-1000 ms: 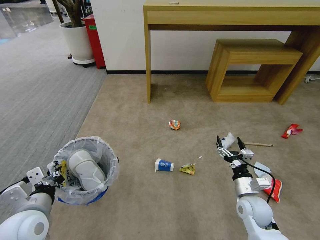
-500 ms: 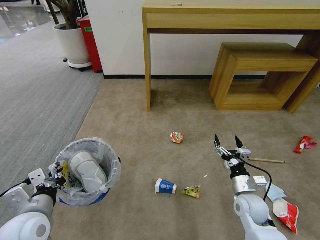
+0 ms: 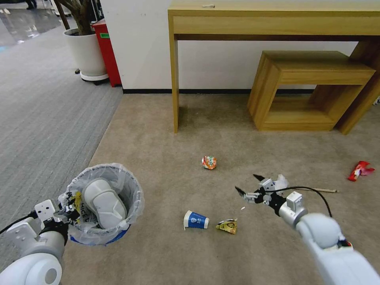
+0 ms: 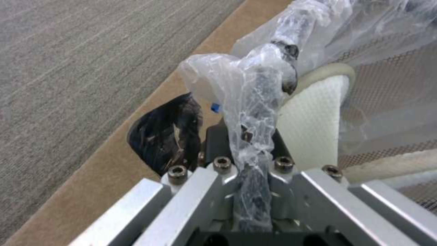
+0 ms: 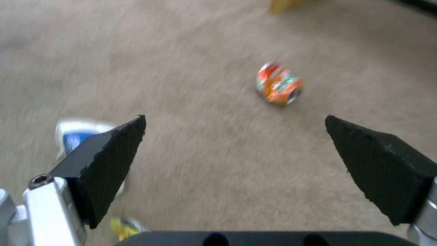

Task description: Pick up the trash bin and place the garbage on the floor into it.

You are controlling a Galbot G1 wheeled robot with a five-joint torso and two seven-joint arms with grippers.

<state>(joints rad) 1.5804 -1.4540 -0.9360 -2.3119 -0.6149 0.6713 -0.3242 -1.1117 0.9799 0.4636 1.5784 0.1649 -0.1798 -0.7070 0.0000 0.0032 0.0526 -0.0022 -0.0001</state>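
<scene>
- Trash bin [image 3: 103, 206]: held above beige floor [image 3: 166, 253]; left gripper [image 3: 65, 213] clamps its liner-wrapped rim (fingers largely hidden by plastic).
- Right gripper [image 3: 248, 186]: spread wide, empty, above bare carpet, blurred blue cup [image 5: 75, 136] off to its left.

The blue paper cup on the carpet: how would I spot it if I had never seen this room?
Start at the wooden desk against the white wall and follow its left leg down onto the beige carpet toward the robot. Past the crumpled orange can, the blue paper cup lies on its side. Its yellow wrapper neighbour is flat and crumpled; the cup is blue, white-rimmed.
</scene>
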